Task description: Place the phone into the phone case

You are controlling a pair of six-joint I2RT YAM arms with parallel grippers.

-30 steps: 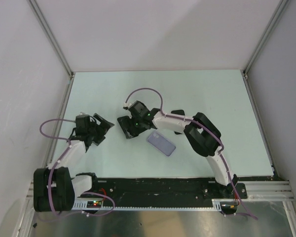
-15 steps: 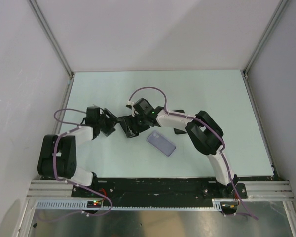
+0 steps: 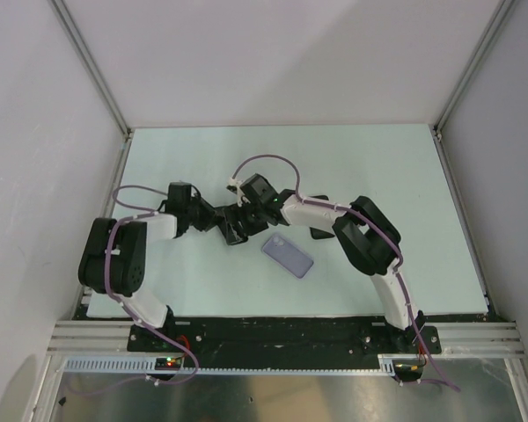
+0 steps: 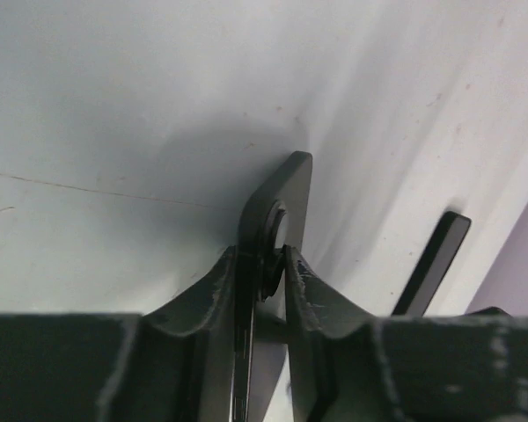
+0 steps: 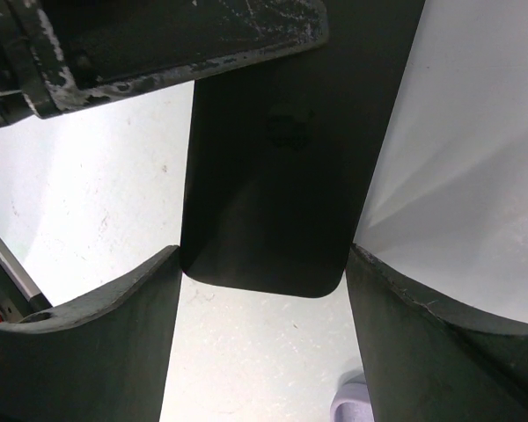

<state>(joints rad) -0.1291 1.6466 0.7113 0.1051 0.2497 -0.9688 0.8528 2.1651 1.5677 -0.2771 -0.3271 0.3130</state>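
The black phone (image 3: 234,236) is held off the pale table, between both arms near the middle. My right gripper (image 3: 239,225) is shut across its width; in the right wrist view the phone (image 5: 273,176) spans the gap between the fingers of that gripper (image 5: 264,264). My left gripper (image 3: 218,220) has come in from the left. In the left wrist view that gripper (image 4: 262,264) pinches the thin, edge-on phone (image 4: 286,189) at its camera corner. The lavender phone case (image 3: 288,256) lies flat on the table just right of the grippers, and one corner of the case (image 5: 352,406) shows below the right fingers.
White enclosure walls with aluminium posts (image 3: 94,72) close in the table on three sides. A black mounting rail (image 3: 282,330) runs along the near edge. Purple cables (image 3: 264,163) loop above both arms. A dark right finger (image 4: 431,264) stands beside the left gripper.
The left arm swung right from the table's left side to the phone, and its jaws closed from wide open onto the phone's edge. The right arm barely moved.
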